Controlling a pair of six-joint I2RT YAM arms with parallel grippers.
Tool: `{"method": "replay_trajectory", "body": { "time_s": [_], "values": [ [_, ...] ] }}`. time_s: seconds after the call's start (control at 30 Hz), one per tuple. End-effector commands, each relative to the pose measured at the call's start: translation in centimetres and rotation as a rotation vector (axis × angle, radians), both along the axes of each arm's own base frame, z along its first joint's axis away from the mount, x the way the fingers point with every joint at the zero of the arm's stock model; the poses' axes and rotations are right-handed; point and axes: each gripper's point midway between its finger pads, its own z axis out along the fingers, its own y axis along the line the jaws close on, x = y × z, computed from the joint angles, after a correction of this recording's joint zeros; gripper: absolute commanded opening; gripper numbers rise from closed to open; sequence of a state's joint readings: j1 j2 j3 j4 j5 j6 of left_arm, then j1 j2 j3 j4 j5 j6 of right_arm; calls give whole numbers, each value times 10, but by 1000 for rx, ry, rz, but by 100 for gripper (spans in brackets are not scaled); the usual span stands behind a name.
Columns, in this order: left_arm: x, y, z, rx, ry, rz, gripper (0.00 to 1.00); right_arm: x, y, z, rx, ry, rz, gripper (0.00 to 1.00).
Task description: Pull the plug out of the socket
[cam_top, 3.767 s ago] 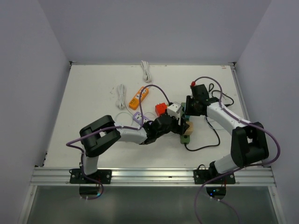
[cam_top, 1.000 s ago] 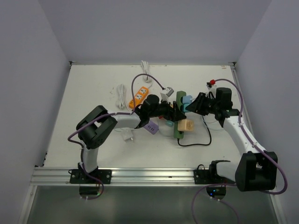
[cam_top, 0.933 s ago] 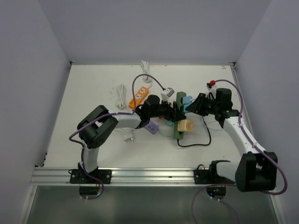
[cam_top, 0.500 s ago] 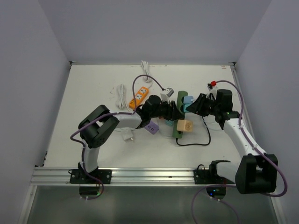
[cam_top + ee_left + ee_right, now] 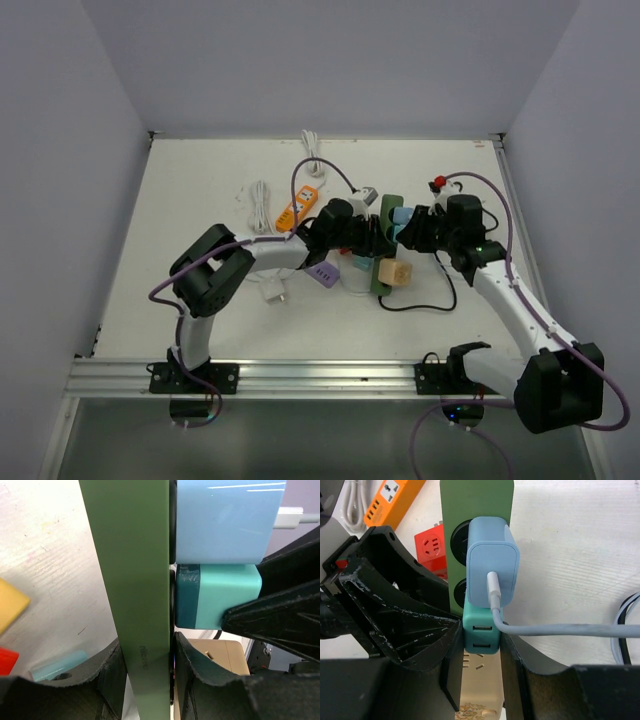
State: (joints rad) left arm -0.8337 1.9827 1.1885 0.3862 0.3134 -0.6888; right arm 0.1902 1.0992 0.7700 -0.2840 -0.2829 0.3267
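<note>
A green power strip (the socket) is held up above the table, carrying a light-blue charger, a teal plug and a beige adaptor in a row. My left gripper comes in from the left and is shut on the strip's body, one finger on each side. From the right, my right gripper is shut on the teal plug, which still sits against the strip's face.
An orange power strip and a red adaptor lie left of the green strip. White coiled cables, a purple adaptor and a white plug sit nearby. A black cable trails on the near side.
My left gripper has closed onto the green strip. The right arm has risen, still gripping the teal plug, and the strip has moved a little with it.
</note>
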Motion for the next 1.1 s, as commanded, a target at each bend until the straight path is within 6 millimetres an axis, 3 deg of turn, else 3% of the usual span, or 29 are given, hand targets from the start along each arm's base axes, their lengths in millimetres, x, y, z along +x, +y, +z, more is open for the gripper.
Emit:
{"method": "replay_trajectory", "body": {
  "time_s": [0.0,0.27,0.4,0.53,0.73,0.97,1.0,1.07],
  "values": [
    [16,4,-11,89,-26,50,0,5,8,27,-42,-91,42,0],
    [16,6,-22,138,-7,43,0,5,4,29,-66,-89,19,0],
    [6,8,-6,-5,-16,4,0,3,6,24,-16,-40,-27,0],
    [8,17,-4,-22,-25,-14,0,-1,22,27,123,-30,25,0],
    [-3,22,7,-96,-45,-59,0,1,16,34,317,-25,12,0],
    [-4,37,21,-190,-45,-94,0,-5,13,41,476,8,20,0],
    [-1,40,23,-200,-51,-92,0,-4,18,50,507,-26,60,0],
    [0,42,24,-194,-58,-88,0,0,11,48,529,-20,28,0]
  ]
}}
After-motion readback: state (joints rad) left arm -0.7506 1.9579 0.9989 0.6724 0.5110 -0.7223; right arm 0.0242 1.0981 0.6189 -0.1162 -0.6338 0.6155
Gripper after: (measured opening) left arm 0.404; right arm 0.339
